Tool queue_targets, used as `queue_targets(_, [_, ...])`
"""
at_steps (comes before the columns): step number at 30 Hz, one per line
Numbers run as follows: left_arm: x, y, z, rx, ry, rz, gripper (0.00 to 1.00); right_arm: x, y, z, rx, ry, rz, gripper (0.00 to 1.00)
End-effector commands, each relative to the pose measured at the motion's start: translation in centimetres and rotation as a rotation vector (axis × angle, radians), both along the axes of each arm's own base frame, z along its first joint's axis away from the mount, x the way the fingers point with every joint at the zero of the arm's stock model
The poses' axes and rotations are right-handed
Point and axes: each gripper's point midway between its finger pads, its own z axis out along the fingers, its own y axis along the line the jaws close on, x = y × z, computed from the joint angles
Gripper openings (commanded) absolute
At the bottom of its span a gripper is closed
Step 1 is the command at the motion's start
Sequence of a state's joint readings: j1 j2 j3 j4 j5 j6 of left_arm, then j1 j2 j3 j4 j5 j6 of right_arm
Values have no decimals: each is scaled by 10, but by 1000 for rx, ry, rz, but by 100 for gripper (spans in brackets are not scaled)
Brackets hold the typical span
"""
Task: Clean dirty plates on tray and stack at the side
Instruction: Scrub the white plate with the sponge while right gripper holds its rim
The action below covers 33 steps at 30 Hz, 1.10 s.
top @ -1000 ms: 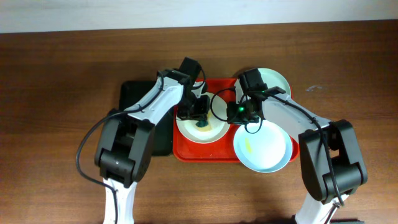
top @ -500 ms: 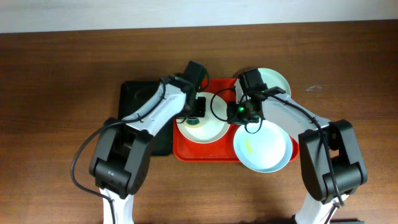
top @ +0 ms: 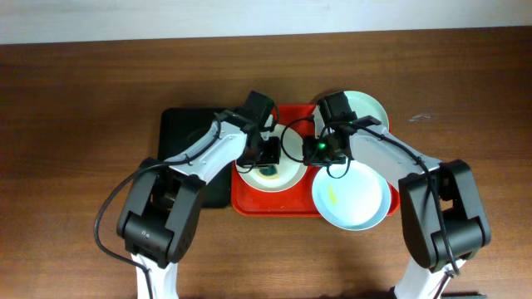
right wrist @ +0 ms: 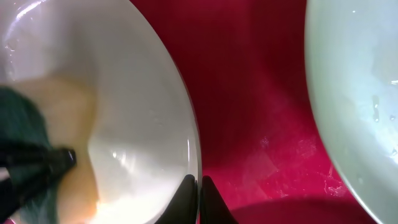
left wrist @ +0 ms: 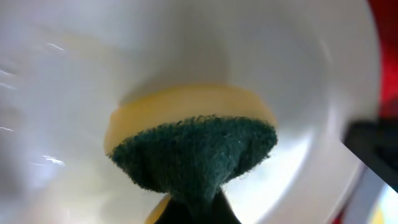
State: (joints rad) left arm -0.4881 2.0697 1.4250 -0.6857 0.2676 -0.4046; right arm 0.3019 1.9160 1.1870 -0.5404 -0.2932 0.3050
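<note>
A white plate (top: 287,176) lies on the left half of the red tray (top: 283,203). My left gripper (top: 268,160) is shut on a yellow sponge with a green scouring face (left wrist: 193,149) and presses it onto the plate's inside (left wrist: 186,43). The right gripper (right wrist: 199,186) is shut on the white plate's right rim (right wrist: 194,143). One mint-blue plate (top: 366,108) sits at the tray's back right. Another (top: 357,199) with a yellow smear sits at the front right.
A black tray (top: 187,133) lies left of the red one, under my left arm. Bare red tray floor (right wrist: 249,93) separates the white plate from the mint-blue plate (right wrist: 354,93). Brown tabletop surrounds both trays.
The left gripper swept the sponge toward the plate's left edge and then returned it to the middle. The right gripper kept its hold on the rim without moving.
</note>
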Motion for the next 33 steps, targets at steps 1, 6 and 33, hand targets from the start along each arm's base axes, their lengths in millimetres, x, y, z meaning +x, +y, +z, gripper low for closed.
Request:
queue_targets(1, [20,-2,54,-51,-122,-5,0,-7,9,-3,6,8,40,4])
queue_targets(6, [33,31,89,97,-270,63,0,-6,9,-2,8,1,40,15])
queue_targets(33, [5,-14,19,-95,16,-46,0,-6,9,-2,8,2,40,4])
